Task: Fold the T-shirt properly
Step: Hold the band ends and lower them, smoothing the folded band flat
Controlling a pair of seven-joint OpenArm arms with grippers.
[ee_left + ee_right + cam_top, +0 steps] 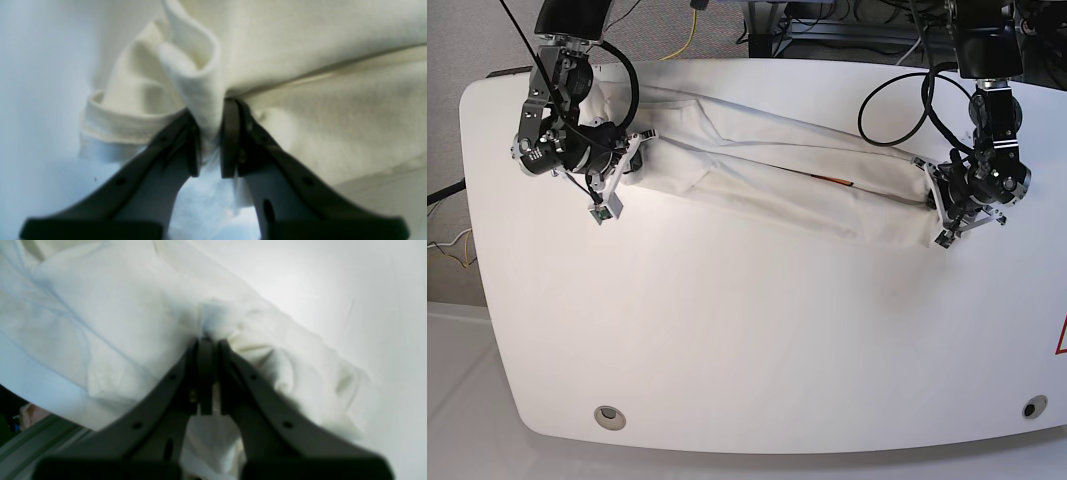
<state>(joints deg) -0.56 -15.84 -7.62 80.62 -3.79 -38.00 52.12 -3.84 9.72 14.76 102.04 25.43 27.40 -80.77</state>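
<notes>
The white T-shirt [777, 180] is stretched in a long band across the far half of the table, between my two grippers; a thin orange-dark streak shows in a fold, the print is hidden. My left gripper [930, 196] is shut on a bunched, hemmed edge of the T-shirt [200, 86] at the band's right end in the base view; its black fingers [230, 133] pinch a rolled fold. My right gripper [627, 165] is shut on the T-shirt [233, 323] at the band's left end, fingers [205, 373] closed with cloth gathered at the tips.
The white glossy tabletop [757, 330] spreads in front of the shirt. Two round holes sit near its front edge [608, 415]. Cables [897, 110] hang over the far edge behind the arms. The table's far edge shows in the right wrist view [33, 436].
</notes>
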